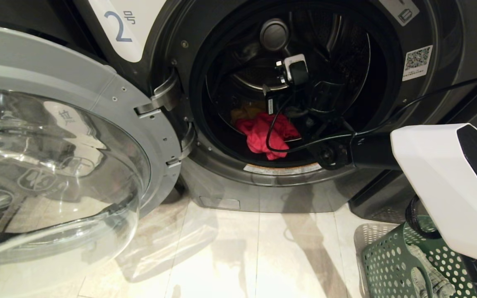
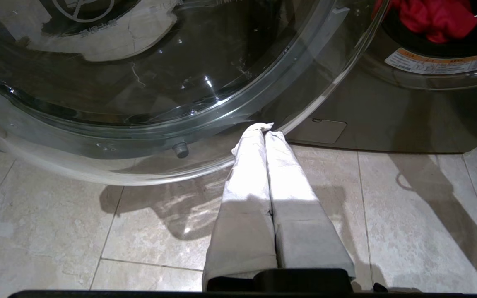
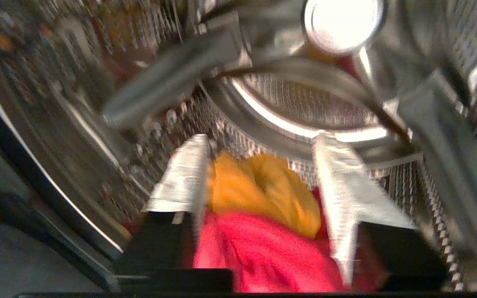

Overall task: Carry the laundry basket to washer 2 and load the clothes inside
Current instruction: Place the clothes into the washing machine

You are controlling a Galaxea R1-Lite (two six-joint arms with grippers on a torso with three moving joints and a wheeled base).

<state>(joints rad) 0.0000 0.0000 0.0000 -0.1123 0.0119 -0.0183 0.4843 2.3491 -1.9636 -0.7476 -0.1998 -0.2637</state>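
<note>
- Washer 2 (image 1: 449, 62): door (image 1: 56, 165) swung wide to the robot's left; drum open.
- Drum contents: pink-red garment (image 1: 265, 134) heaped at the front lip, yellow-orange garment (image 1: 244, 112) just behind it, touching.
- Right tool (image 3: 259, 182) inside the drum, fingers (image 3: 184, 178) spread apart over both garments, gripping nothing.
- Laundry basket (image 1: 387, 260) on the floor at the robot's right, near the washer; a grey patterned piece (image 1: 433, 269) lies in it.
- Left tool (image 2: 263, 128) high over the floor tiles (image 2: 56, 231) by the door's rim, fingers pressed together, empty.
</note>
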